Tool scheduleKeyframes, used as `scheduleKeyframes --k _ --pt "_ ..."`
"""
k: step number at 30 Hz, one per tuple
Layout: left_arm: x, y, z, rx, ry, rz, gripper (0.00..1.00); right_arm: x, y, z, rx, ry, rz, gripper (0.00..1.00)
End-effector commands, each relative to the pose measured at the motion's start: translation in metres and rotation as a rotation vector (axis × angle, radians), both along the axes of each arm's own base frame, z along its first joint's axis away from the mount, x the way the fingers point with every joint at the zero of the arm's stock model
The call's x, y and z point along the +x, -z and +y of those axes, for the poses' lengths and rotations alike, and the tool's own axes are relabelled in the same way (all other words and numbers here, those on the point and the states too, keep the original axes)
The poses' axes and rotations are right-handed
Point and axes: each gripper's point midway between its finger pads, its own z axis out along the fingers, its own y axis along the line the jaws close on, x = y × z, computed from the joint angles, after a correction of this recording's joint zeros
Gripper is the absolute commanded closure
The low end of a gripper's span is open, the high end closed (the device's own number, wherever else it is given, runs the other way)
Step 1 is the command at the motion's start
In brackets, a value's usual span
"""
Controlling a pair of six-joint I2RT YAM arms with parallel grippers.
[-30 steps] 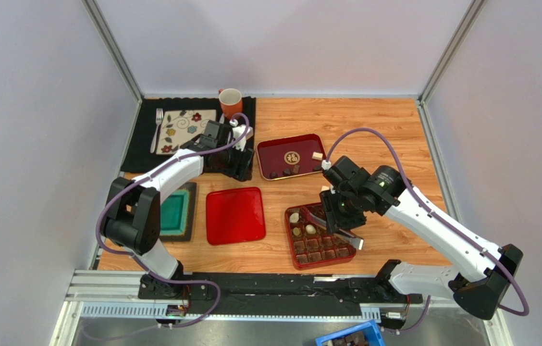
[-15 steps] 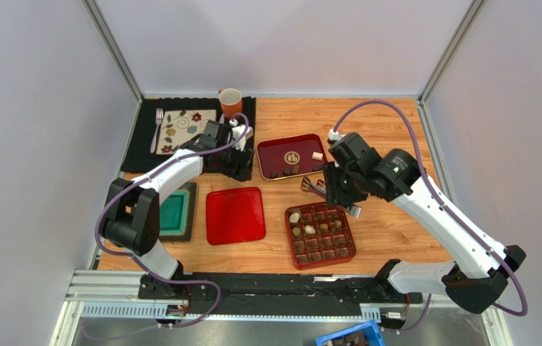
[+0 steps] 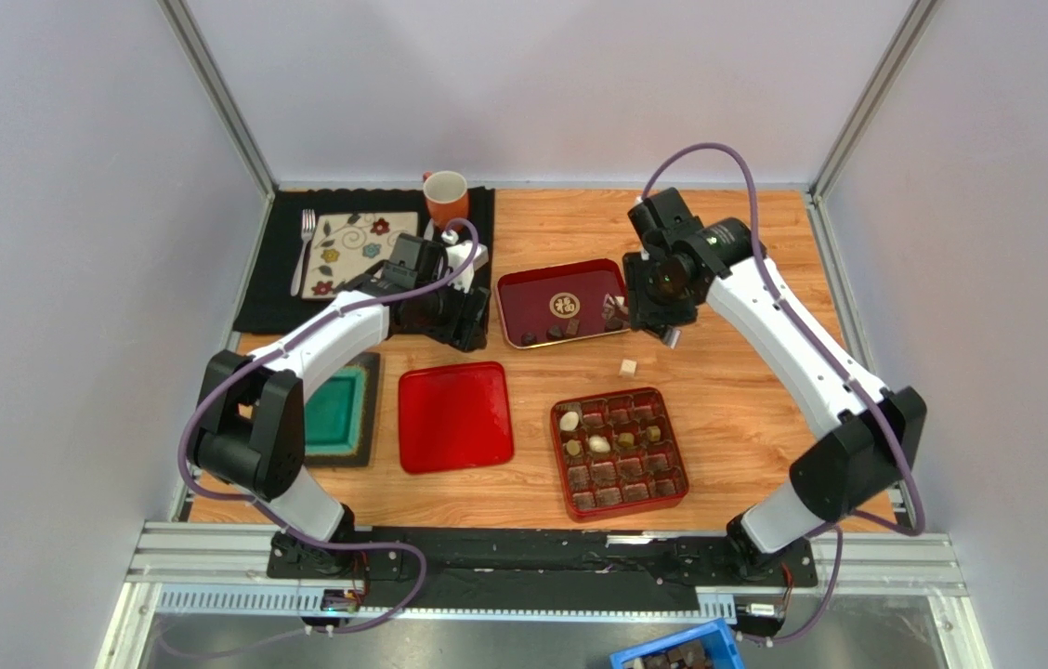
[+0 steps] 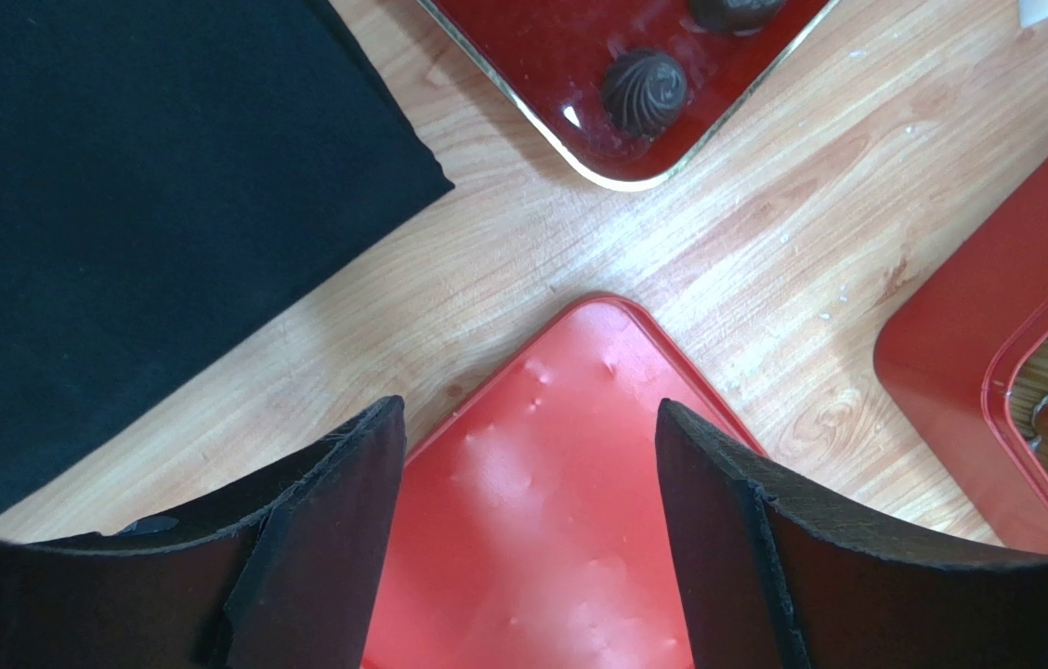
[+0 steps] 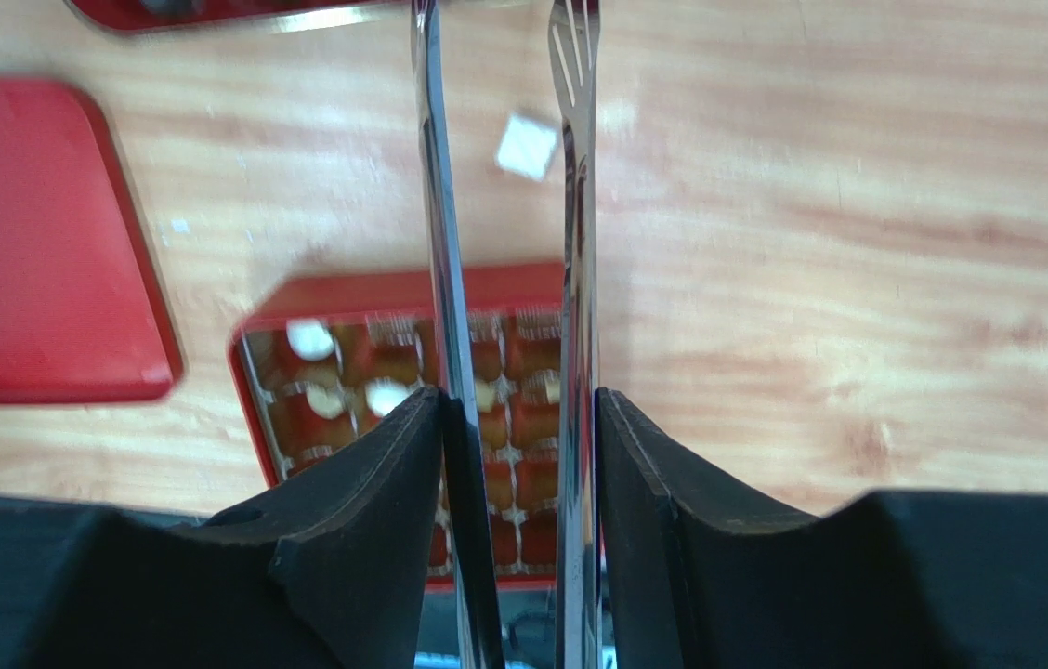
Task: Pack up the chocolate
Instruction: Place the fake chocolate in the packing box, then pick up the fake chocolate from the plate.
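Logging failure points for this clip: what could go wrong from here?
The small white square chocolate lies loose on the wooden table and could be left unpacked. The right gripper holds thin metal tongs; a piece might slip from their narrow tips. The open left gripper hangs over a corner of the flat red lid and might bump it.

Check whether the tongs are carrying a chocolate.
Empty: the tongs' arms stand apart, gripping nothing; the cream piece seen between them lies on the table below.
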Motion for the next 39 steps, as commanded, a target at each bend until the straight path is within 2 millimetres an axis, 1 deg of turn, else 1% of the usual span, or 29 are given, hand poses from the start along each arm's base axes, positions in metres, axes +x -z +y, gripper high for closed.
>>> scheduleKeyframes --k 1,2,3,4,6,8,12,18,23,28,39 --pt "-0.001 -0.012 -0.003 -0.033 0.028 -0.037 0.25 0.054 -0.019 0.024 0.067 -0.029 -0.139 0.54" --pt "-0.001 -0.012 -0.003 -0.033 0.028 -0.035 0.25 0.061 -0.022 0.026 0.068 -0.031 -0.153 0.53" --pt "-0.001 -0.012 -0.003 -0.036 0.028 -0.037 0.25 0.065 -0.020 0.026 0.056 -0.029 -0.153 0.53" --pt "0.000 -0.013 -0.004 -0.036 0.029 -0.041 0.25 0.072 -0.011 0.026 0.041 -0.027 -0.132 0.53" --pt "-0.001 -0.013 -0.003 -0.036 0.027 -0.042 0.25 0.079 -0.006 0.026 0.030 -0.025 -0.123 0.54" --pt "-0.001 -0.013 -0.003 -0.035 0.025 -0.044 0.25 0.083 0.005 0.025 0.016 -0.024 -0.102 0.54" --pt "-0.002 -0.011 -0.001 -0.031 0.022 -0.042 0.25 0.090 0.013 0.020 -0.014 -0.007 -0.093 0.54" --pt "-0.002 -0.013 -0.002 -0.038 0.026 -0.046 0.25 0.094 0.020 0.013 -0.035 0.009 -0.083 0.54" --pt "0.000 -0.015 -0.002 -0.039 0.024 -0.055 0.25 0.091 0.024 0.010 -0.048 0.008 -0.067 0.54" --pt "0.001 -0.017 -0.003 -0.046 0.027 -0.059 0.25 0.089 0.032 0.009 -0.060 0.009 -0.046 0.54" --pt "0.000 -0.017 -0.004 -0.051 0.030 -0.056 0.25 0.095 0.045 0.008 -0.085 0.009 -0.020 0.54"
